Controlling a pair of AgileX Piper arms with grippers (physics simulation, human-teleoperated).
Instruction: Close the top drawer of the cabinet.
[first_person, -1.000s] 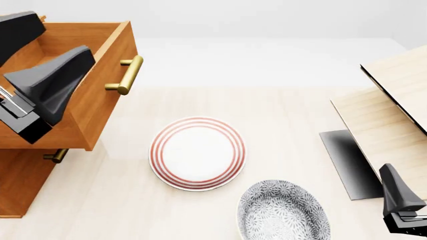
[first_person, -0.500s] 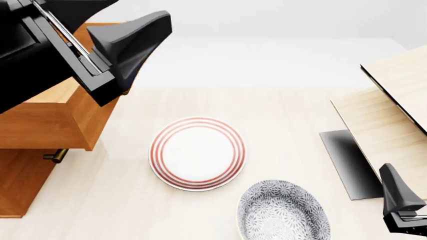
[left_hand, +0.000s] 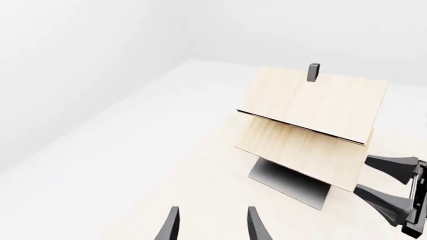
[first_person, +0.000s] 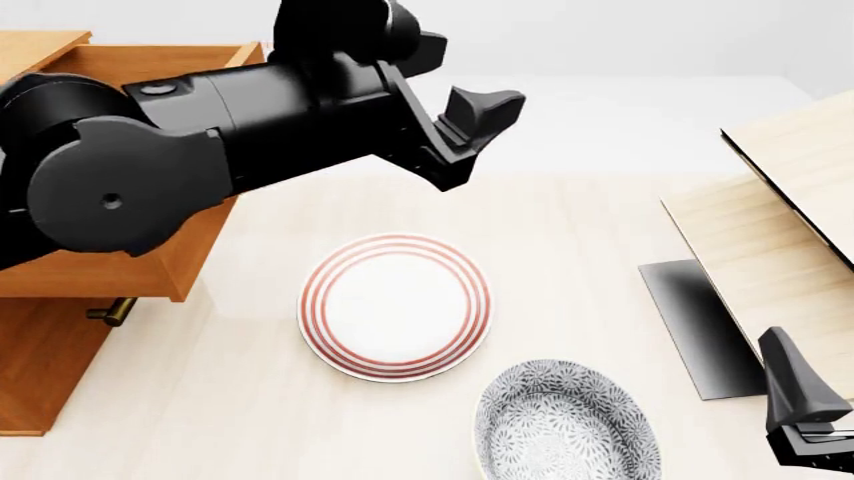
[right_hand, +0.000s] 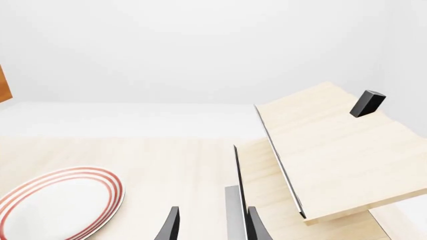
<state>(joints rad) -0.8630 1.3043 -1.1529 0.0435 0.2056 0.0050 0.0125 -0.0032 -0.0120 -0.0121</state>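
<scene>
The top drawer (first_person: 120, 272) stands pulled out of the orange-brown cabinet (first_person: 40, 370) at the far left of the front view. My left arm hides its brass handle. The arm reaches across the drawer front, and my left gripper (first_person: 483, 130) hangs over the table to the right of the drawer, touching nothing. In the left wrist view that gripper (left_hand: 212, 227) is open and empty, pointing away from the cabinet. My right gripper (first_person: 798, 395) rests low at the front right, far from the drawer. Its wrist view shows it (right_hand: 212, 227) open with nothing held.
A red-striped plate (first_person: 394, 305) lies mid-table, with a grey patterned plate (first_person: 567, 420) in front of it. Pale light-wood furniture (first_person: 787, 230) with black edges fills the right side. The lower drawer's brass handle (first_person: 114, 311) shows under the open drawer.
My left arm rose out of the drawer and swung right, past the drawer front, so its gripper is now over the table. The drawer and the right arm have not moved.
</scene>
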